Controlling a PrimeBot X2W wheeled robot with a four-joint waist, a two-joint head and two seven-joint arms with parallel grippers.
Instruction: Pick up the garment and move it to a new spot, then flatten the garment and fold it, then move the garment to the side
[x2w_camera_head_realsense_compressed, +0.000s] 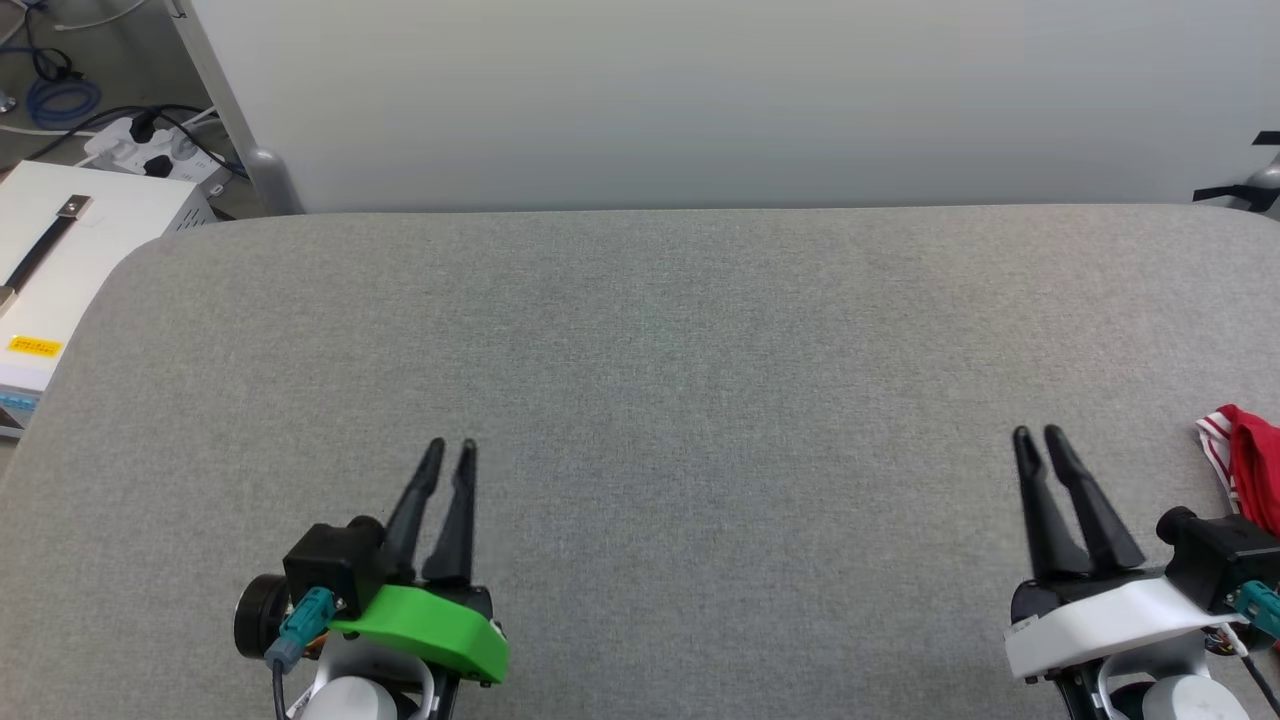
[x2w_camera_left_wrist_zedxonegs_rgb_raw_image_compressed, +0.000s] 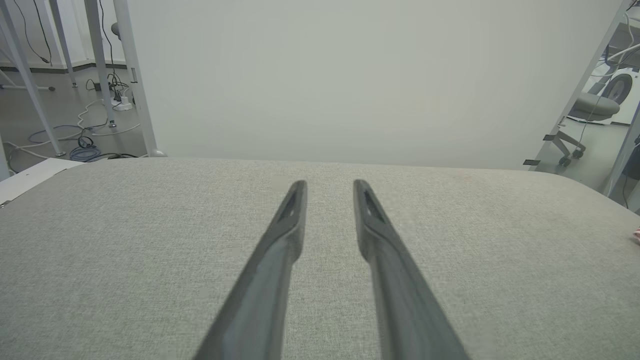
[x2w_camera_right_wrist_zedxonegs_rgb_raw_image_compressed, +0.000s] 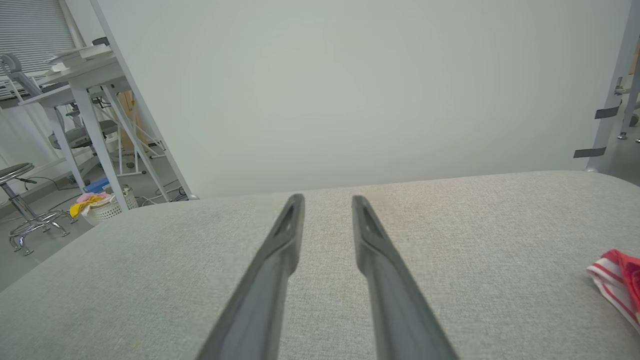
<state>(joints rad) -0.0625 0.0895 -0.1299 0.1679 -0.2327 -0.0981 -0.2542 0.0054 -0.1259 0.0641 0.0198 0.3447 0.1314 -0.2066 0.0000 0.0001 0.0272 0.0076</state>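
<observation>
- At the tabletop's (x2w_camera_head_realsense_compressed: 640, 330) far right, just beside the right gripper (x2w_camera_head_realsense_compressed: 1036, 433), the garment (x2w_camera_head_realsense_compressed: 1255, 460) lies bunched, handy for that arm's pickup.
- Fingers (x2w_camera_right_wrist_zedxonegs_rgb_raw_image_compressed: 281, 250) of it and the left gripper (x2w_camera_head_realsense_compressed: 452, 445) stand slightly spread, empty.

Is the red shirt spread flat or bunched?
Bunched, apparently: the garment shows a rumpled edge with striped trim; the rest is out of frame.

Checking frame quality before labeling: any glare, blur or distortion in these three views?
Head view: soft even light, no glare, garment cropped at the right edge. Left wrist view: left hand's fingers soften toward the bottom edge, backdrop panel's side edges splay outward. Right wrist view: same softness and splay.
</observation>
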